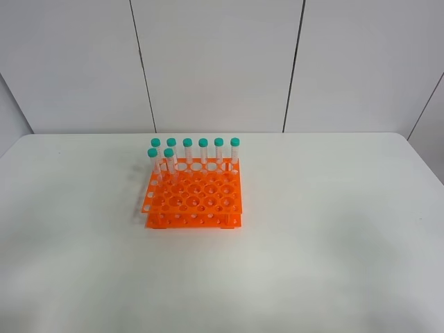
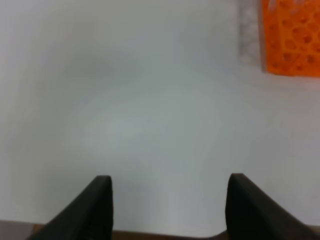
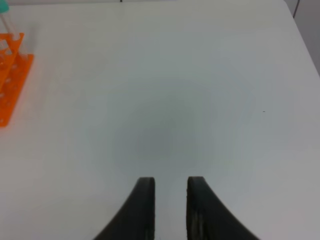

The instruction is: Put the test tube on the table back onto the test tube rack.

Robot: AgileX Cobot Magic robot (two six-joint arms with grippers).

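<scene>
Tubes [image 1: 195,154] all stand in the test tube rack [image 1: 194,198]; none lies on the table [image 1: 333,229]. Left gripper [image 2: 167,192] gapes empty, right gripper [image 3: 171,192] is closed empty. Needless reaching could topple racked tubes.

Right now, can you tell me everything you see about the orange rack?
The rack is bright orange, looks like plastic, and is square, with stacked plates full of round holes. It stands flat on the white table, a bit left of the middle. Eight clear tubes with green caps stand upright in it: six along the back row and two just in front, at the left end. The other holes look empty. Neither gripper touches it.
</scene>
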